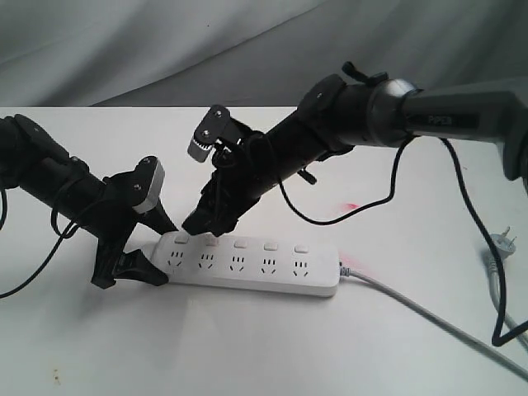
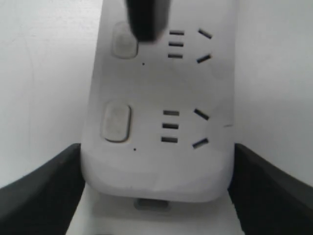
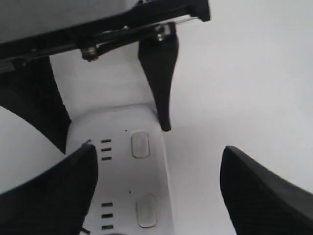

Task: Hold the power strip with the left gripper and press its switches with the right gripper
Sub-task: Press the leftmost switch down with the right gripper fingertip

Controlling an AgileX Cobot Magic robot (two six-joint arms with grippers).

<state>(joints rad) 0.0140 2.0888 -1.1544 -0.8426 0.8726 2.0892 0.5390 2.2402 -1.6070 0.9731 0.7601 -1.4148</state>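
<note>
The white power strip (image 1: pixel 247 266) lies flat on the table with its row of switches (image 1: pixel 240 244) along the far side. My left gripper (image 1: pixel 165 252) is shut on the strip's left end, one black jaw against each long side. In the left wrist view the left gripper (image 2: pixel 157 147) holds the rounded end of the power strip (image 2: pixel 156 166). My right gripper (image 1: pixel 194 224) is open and tilted down over the strip. One of its fingers (image 2: pixel 146 19) is at the second switch (image 2: pixel 122 41) from the held end. In the right wrist view the right gripper (image 3: pixel 157 148) straddles the strip's switch edge.
The strip's grey cable (image 1: pixel 429 313) runs off to the front right. A loose grey plug (image 1: pixel 501 241) lies near the right edge. Black arm cables (image 1: pixel 483 247) hang over the right of the table. There is a red mark (image 1: pixel 351 205) behind the strip.
</note>
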